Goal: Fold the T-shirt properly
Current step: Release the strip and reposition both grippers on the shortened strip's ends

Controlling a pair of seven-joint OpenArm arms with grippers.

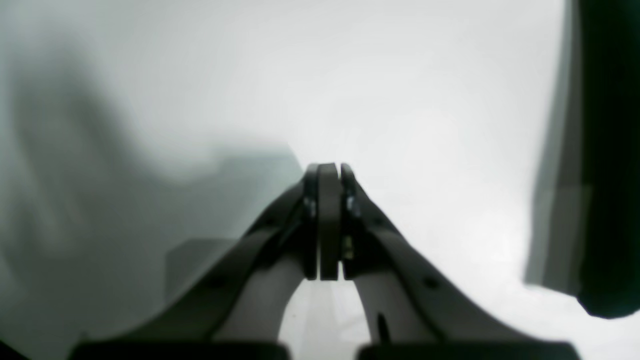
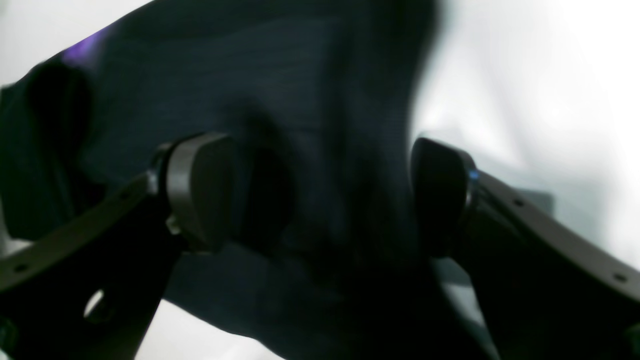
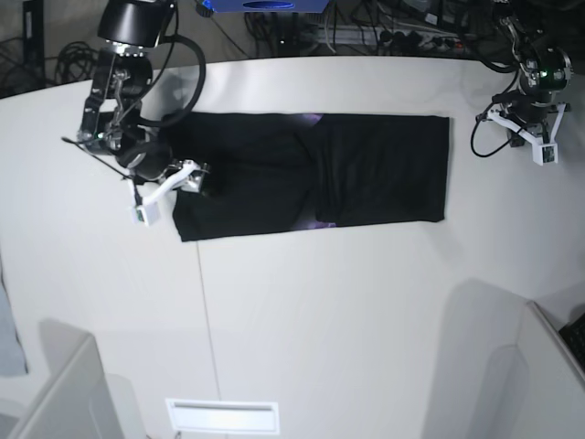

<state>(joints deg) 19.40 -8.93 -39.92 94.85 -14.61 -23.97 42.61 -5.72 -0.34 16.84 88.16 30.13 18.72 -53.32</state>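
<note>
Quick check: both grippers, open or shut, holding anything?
Left gripper: shut, holding nothing.
Right gripper: open over the T-shirt, gripping nothing.

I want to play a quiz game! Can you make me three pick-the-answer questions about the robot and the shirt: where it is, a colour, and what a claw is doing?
1. Where does the black cloth T-shirt lie?
A. on the white table
B. on the floor
C. hanging off an arm

2. What colour peeks from its folds?
A. green
B. purple
C. yellow

3. How are the jaws of the right gripper?
A. shut tight
B. wide open
C. missing

Answers: 1 A, it is spread flat on the tabletop. 2 B, purple patches show mid-shirt. 3 B, the pads stand far apart over the cloth.
</note>
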